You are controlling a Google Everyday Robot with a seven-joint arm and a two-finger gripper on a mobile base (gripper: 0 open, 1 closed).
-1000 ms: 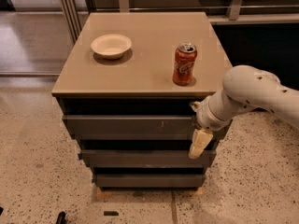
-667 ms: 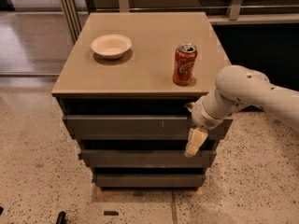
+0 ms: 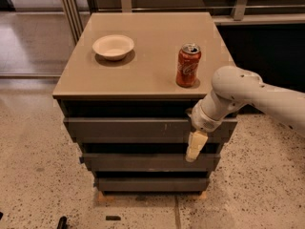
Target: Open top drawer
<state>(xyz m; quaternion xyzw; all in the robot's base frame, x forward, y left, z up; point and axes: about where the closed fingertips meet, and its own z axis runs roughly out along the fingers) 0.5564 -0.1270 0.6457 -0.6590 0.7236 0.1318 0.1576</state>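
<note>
The top drawer [image 3: 128, 128] is a long dark grey handleless front just under the beige cabinet top, with small pale scratches right of centre. It stands out slightly from the cabinet face. My gripper [image 3: 195, 148] hangs in front of the drawer's right part, its pale fingers pointing down over the drawer's lower edge and the gap below. The white arm comes in from the right. Two narrower dark grey fronts [image 3: 143, 162] lie below.
A red cola can [image 3: 188, 65] stands on the cabinet top [image 3: 152, 37] near the right front edge, just above my arm. A pale bowl [image 3: 113, 46] sits at the top's left. Speckled floor surrounds the cabinet. A dark wall panel is at the right.
My gripper and forearm have shifted a little to the left along the top drawer front. The can and bowl have not moved.
</note>
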